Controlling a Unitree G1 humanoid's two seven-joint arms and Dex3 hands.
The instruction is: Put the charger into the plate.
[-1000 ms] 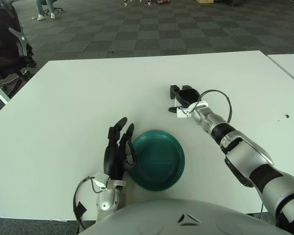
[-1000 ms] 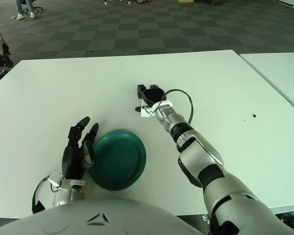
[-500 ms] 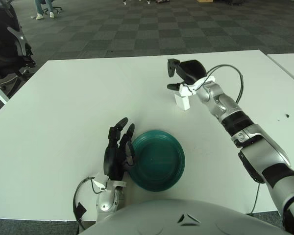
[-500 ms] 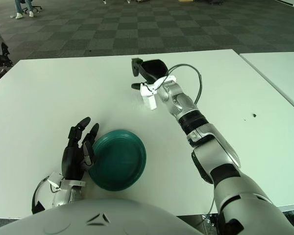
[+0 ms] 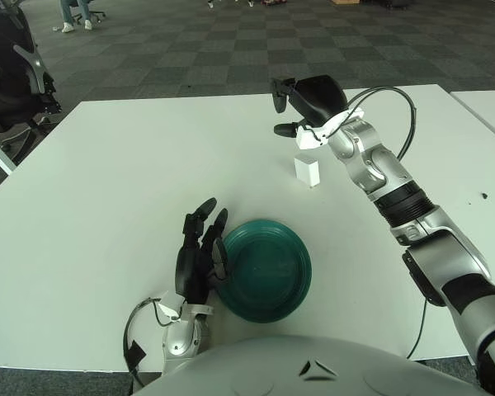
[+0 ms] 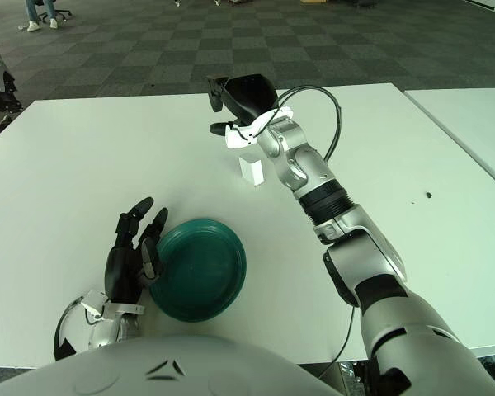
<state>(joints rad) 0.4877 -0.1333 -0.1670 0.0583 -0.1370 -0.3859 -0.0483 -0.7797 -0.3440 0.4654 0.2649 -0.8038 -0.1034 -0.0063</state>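
A: Where is the charger [image 5: 308, 172] sitting?

B: It is standing upright on the white table [image 5: 107, 181], far of the green plate [image 5: 266, 268] and a little to its right, well apart from it. Nothing is touching it.

A: And the right hand [image 5: 301, 103]?

B: It is hovering above the far side of the table, beyond the charger and clear of it, fingers spread and holding nothing (a dark cable [image 5: 396, 103] is looping off the wrist).

A: The left hand [image 5: 200, 252]?

B: It is showing at the near edge, just left of the plate's rim, fingers extended and relaxed, gripping nothing. Contact with the plate cannot be told.
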